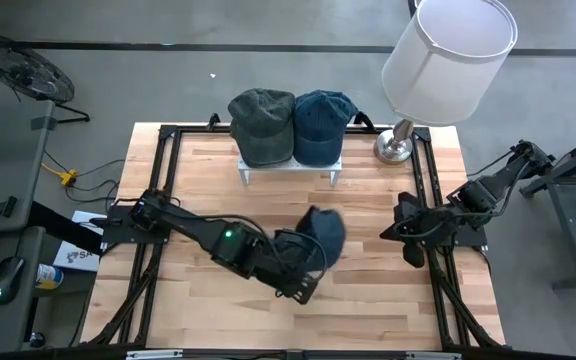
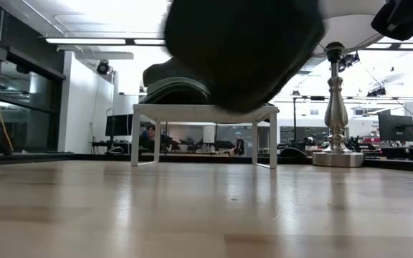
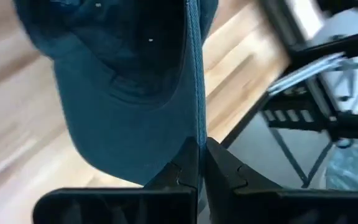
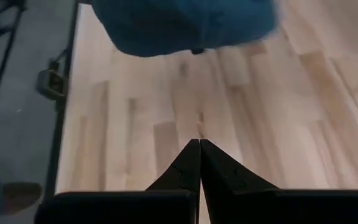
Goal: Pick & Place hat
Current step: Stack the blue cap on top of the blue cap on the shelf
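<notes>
A dark blue cap point(image 1: 325, 234) is up off the table near its middle, in my left gripper point(image 3: 201, 144), which is shut on it. In the low view the cap point(image 2: 242, 50) hangs clear above the wood. In the right wrist view it point(image 4: 185, 25) shows over bare boards. A green cap point(image 1: 262, 125) and another blue cap point(image 1: 324, 123) sit side by side on a white rack point(image 1: 288, 168) at the far edge. My right gripper point(image 4: 199, 144) is shut and holds nothing. It waits by the right edge point(image 1: 390, 232). My left gripper pinches the cap's brim at its edge point(image 3: 196, 127) between the two fingers. One finger point(image 3: 182, 168) lies on the brim's underside, the other on its far face. The cap is lifted clear of the table, with its crown beyond the fingertips.
A table lamp with a white shade point(image 1: 448, 45) and a silver base point(image 1: 395, 148) stands at the far right corner, beside the rack. Black frame rails point(image 1: 163, 190) run along the table's left and right sides. Bare wood point(image 1: 368, 310) lies near the front edge.
</notes>
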You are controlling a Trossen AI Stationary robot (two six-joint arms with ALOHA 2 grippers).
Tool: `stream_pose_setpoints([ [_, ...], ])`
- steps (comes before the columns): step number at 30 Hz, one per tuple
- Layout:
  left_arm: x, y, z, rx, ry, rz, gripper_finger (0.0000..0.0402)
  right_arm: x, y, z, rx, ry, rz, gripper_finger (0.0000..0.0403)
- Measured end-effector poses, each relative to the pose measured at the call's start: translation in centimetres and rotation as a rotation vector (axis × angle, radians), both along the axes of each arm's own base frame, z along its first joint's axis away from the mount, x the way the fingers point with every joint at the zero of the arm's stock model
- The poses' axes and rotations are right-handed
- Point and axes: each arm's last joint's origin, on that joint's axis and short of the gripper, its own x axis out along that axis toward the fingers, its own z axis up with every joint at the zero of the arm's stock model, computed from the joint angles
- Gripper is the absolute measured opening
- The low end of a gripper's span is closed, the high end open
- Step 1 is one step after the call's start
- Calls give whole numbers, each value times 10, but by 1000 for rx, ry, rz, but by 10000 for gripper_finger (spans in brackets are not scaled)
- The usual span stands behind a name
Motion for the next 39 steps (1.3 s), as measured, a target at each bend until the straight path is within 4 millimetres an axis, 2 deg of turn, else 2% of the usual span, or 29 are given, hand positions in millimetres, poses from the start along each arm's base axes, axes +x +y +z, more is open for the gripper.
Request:
stream_pose_setpoints([
  [6,3,-3,18,65,-138,-110,2,5,6,9,37,-96,129,0],
  [10,5,-5,21,63,-169,-168,2,3,7,16,56,-156,224,0],
  [17,5,-4,20,78,-167,-162,2,-12,1,25,85,-226,340,0],
  [24,8,-5,23,119,-220,-180,2,-21,-5,31,77,-281,365,0],
  [39,12,-2,26,160,-256,-181,1,-21,-7,31,5,-309,371,0],
])
